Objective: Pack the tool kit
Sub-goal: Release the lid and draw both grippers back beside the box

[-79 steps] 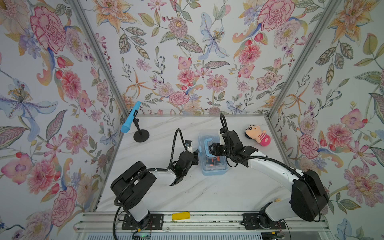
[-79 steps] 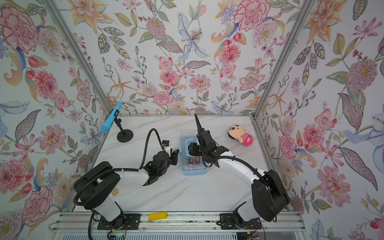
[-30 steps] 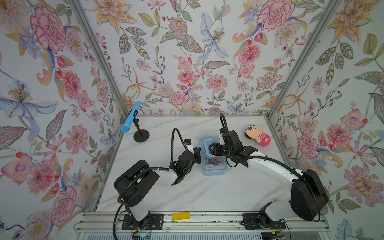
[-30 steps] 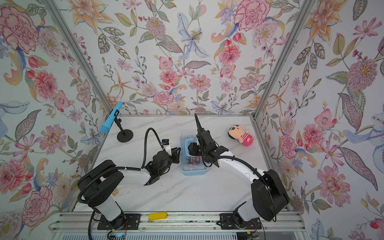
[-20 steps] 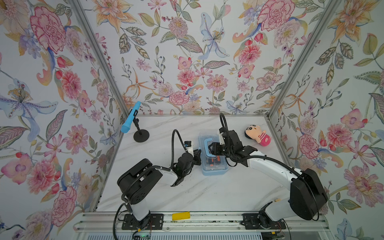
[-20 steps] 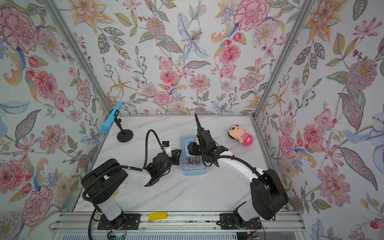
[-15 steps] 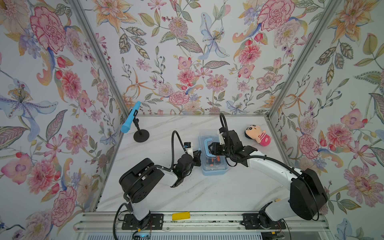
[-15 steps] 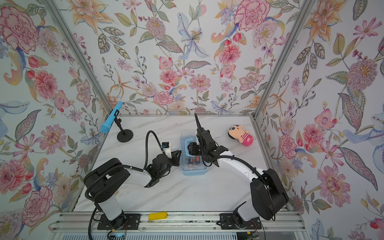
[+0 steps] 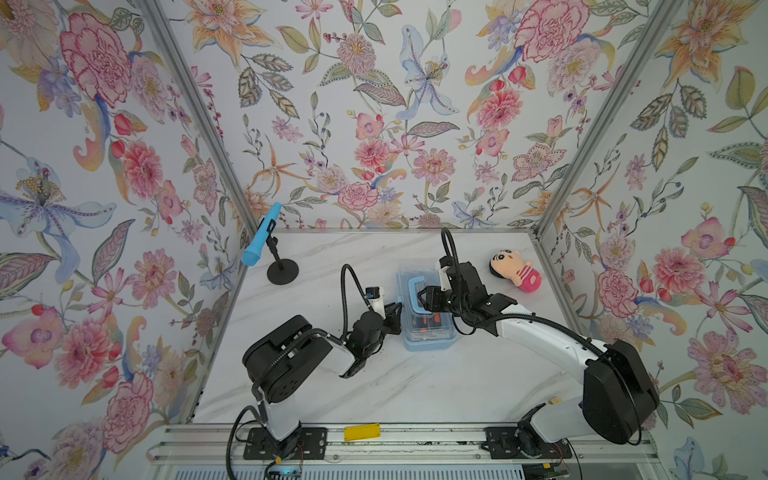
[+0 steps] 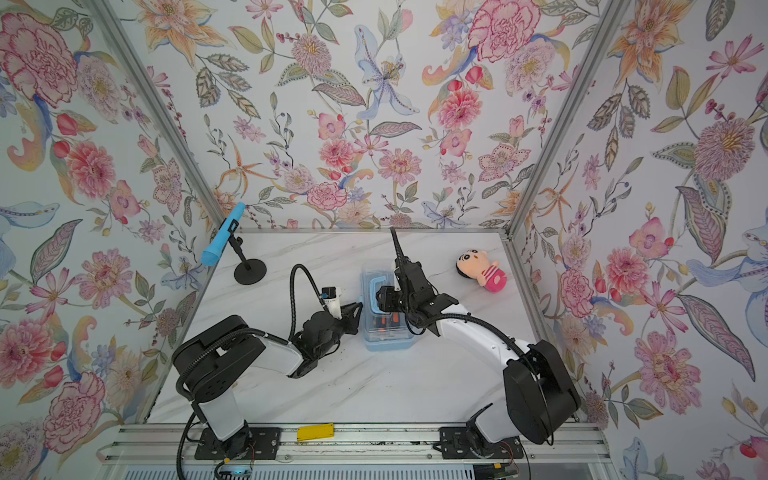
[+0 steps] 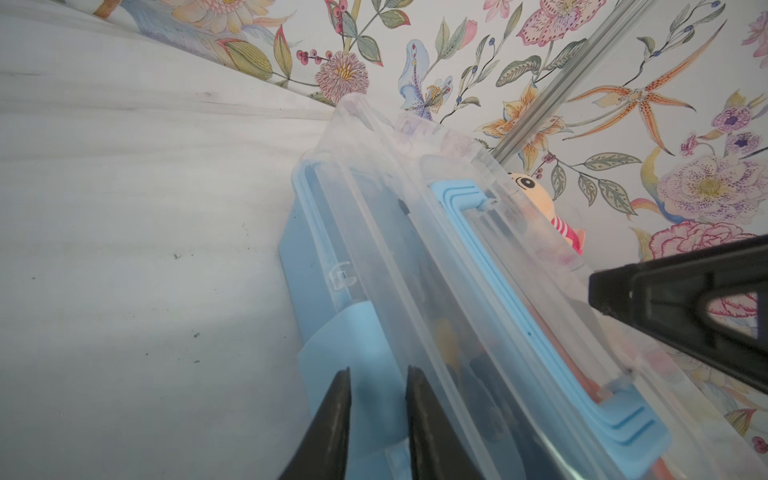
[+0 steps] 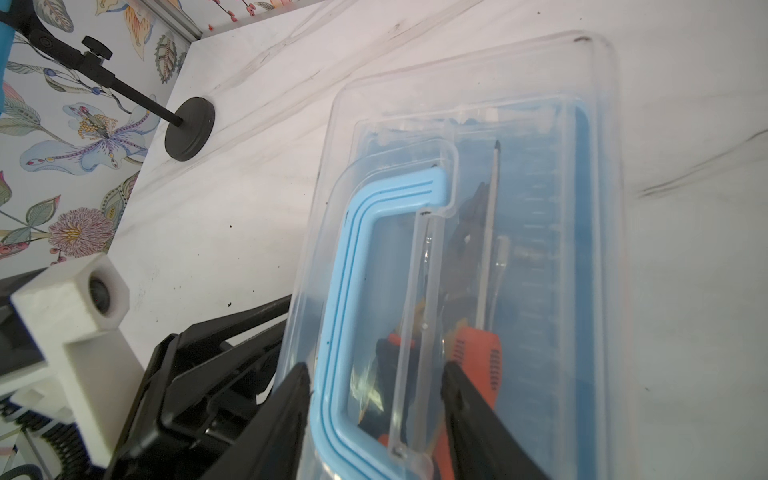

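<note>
The tool kit [image 9: 430, 343] [image 10: 388, 338], a light-blue box with its clear lid down, lies mid-table in both top views. Through the lid I see an orange-black screwdriver [image 12: 478, 345] and dark pliers [image 12: 465, 232]. My left gripper [image 9: 397, 309] [image 11: 377, 369] is at the box's left side, its fingers a little apart over the light-blue latch [image 11: 349, 332]. My right gripper [image 9: 428, 297] [image 12: 376, 365] is open over the lid. Its fingers straddle the blue handle [image 12: 345, 291], which lies flat in the lid.
A blue microphone [image 9: 259, 245] on a black stand [image 9: 282, 272] is at the back left. A plush doll [image 9: 515, 270] lies at the back right. Flowered walls close three sides. A yellow tag [image 9: 361, 431] sits on the front rail.
The left arm's elbow has swung in toward the box while its gripper stays at the box's left side. The right arm and the box have not moved.
</note>
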Robot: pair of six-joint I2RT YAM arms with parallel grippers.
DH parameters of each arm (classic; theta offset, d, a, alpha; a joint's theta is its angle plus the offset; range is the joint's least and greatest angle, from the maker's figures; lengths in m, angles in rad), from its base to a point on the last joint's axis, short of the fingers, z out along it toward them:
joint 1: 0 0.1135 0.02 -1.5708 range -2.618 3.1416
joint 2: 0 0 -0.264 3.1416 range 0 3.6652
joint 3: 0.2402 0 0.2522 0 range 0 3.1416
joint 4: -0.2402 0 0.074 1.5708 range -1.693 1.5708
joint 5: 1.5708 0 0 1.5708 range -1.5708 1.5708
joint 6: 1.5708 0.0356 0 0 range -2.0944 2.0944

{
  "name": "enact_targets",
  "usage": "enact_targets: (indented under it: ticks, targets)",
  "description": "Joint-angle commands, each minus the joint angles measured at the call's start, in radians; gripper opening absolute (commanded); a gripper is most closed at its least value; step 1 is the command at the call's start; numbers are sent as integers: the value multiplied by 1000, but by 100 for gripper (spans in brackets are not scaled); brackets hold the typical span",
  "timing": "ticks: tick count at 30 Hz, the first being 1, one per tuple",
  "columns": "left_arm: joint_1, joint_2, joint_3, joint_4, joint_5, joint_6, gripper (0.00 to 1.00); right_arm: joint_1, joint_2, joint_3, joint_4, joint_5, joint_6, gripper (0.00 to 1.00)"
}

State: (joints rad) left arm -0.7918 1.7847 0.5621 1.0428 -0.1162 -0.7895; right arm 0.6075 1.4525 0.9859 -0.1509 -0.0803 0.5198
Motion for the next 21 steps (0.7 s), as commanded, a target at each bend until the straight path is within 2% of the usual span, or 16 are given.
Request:
enact_targets:
  ticks: [1,4,9,13,17,21]
  targets:
    - [9,-83,9,-79,-26,48,35,-29,-29,-4,-74,-28,16,54]
    - [23,-146,24,-144,-54,79,40,-56,-43,26,-75,-63,17,54]
    - [69,-278,25,-267,-90,98,41,-115,-61,56,-77,-111,21,54]
    - [135,-339,53,-480,-103,69,40,-183,-90,47,-79,-112,32,54]
    - [211,-289,159,-750,-19,73,38,-265,-116,15,-93,-102,36,54]
    - [228,-123,271,-872,123,119,37,-318,-73,-8,-116,-100,27,54]
